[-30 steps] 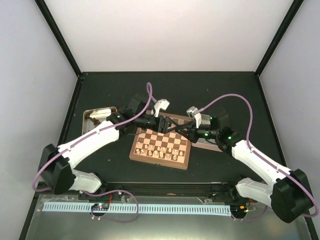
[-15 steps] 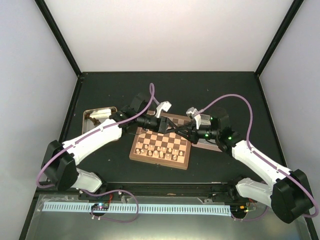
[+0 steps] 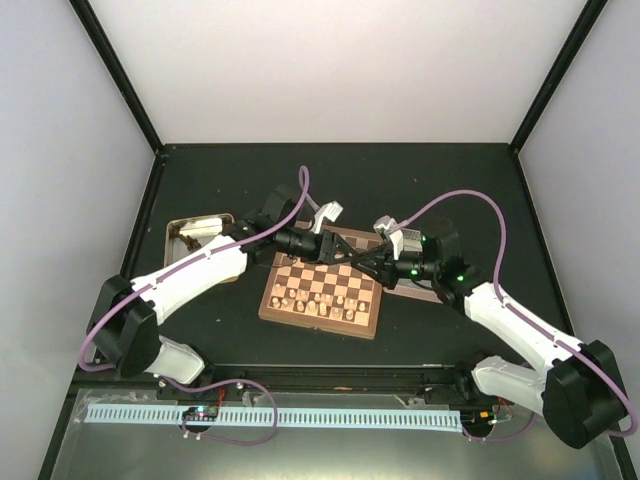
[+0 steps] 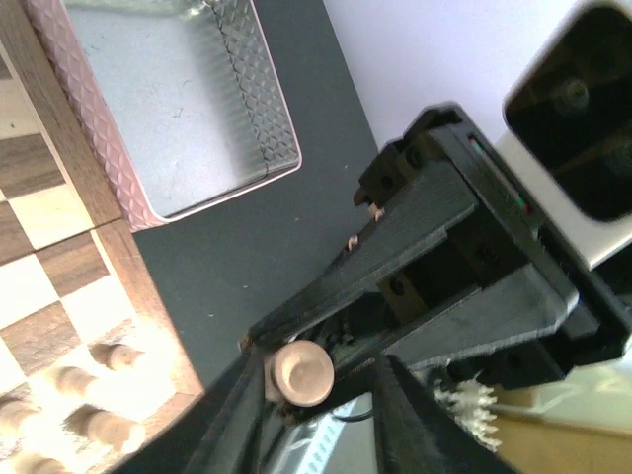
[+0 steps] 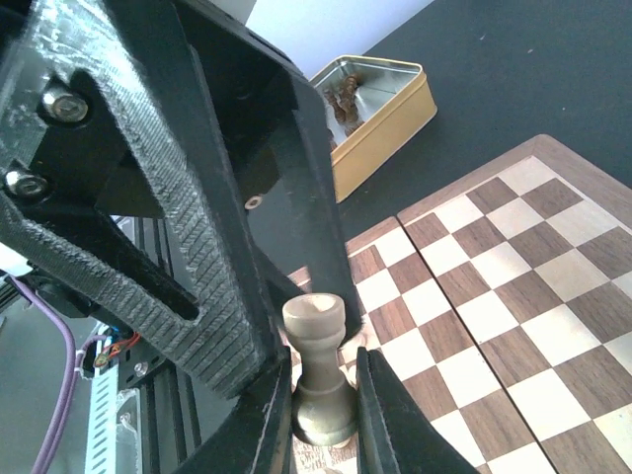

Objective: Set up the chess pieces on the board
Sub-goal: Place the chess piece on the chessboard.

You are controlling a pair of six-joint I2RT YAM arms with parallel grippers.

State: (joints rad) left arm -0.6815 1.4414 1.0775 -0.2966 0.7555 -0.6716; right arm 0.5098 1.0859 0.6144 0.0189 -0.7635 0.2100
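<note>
Rook (image 5: 314, 370) in right claw (image 5: 323, 415) shows only in wrist views.

One board (image 3: 318, 326), two tins (image 3: 200, 217), two arms (image 3: 190, 275), one pale rook (image 5: 318, 370); remaining pieces (image 3: 318, 298) too small to count.

A rectangular metal tin (image 3: 203, 226) sits on the dark table (image 3: 440, 180) toward its left edge. A second tin (image 4: 158, 99), silvery inside with a pinkish embossed wall, lies right of the table's middle. A white slotted strip (image 3: 270, 415) runs just beyond the near edge.
</note>
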